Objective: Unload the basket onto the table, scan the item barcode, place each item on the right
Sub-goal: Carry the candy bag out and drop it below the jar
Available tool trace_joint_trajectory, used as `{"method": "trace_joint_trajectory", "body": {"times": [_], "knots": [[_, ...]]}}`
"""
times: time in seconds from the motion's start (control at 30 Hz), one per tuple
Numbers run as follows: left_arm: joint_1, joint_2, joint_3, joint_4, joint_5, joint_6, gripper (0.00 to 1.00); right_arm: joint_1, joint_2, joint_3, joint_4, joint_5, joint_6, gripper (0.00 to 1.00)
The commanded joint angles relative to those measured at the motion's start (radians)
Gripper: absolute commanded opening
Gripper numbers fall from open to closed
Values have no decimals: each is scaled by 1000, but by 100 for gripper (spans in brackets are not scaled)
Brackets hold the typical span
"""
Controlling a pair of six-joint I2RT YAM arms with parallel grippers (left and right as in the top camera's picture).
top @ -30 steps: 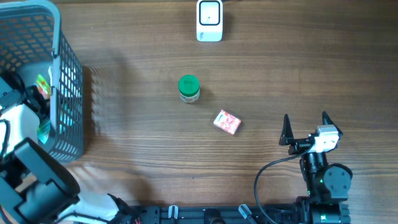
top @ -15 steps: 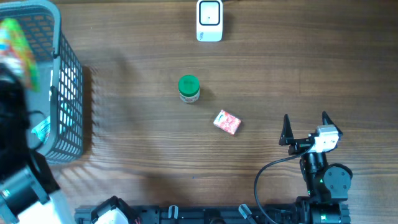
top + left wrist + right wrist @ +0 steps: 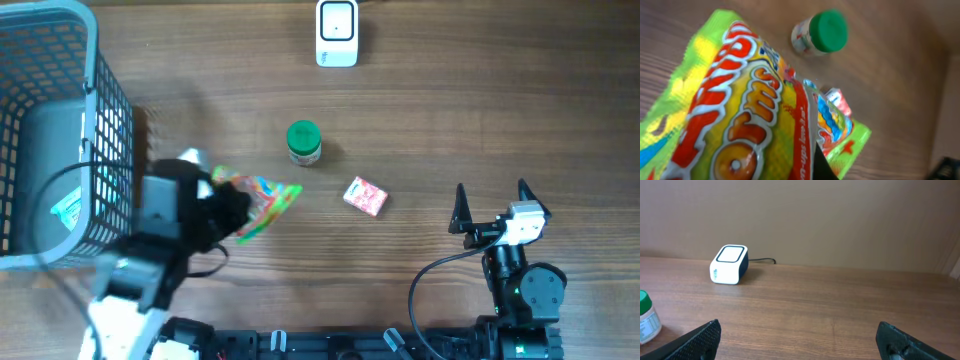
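Your left gripper (image 3: 232, 208) pinches the candy bag (image 3: 266, 197) beside the basket (image 3: 112, 130). Scan not done, scanner (image 3: 337, 32) well apart; right gripper (image 3: 490, 208) spread, empty.

The table (image 3: 450, 110) was seen to be matt, grained wood. The bag (image 3: 740, 115) was made of glossy, crinkled plastic film. The basket (image 3: 100, 90) at the table's left edge was moulded in grey plastic mesh. The scanner (image 3: 729, 264) was cased in smooth white plastic; the lid (image 3: 828, 30) of the jar (image 3: 800, 39) looked smooth green plastic.
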Motion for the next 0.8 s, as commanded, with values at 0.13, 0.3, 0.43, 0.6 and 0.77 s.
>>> {"method": "trace_joint_trajectory", "body": {"times": [0.13,0.3,0.43,0.6,0.77], "knots": [[-283,266,-222,340,-163,-238,4,-4,-7,-1,2,10,16,100],[-309,325,-167,402,-192,-201,79,-4,-7,-1,2,10,16,100],[-303,250,87,331,-224,-22,100,-4,-5,-1,2,10,16,100],[-167,240,484,87,-388,53,100,-4,-5,-1,2,10,16,100],[159,240,649,-32,-396,12,100,-4,-5,-1,2,10,16,100]]}}
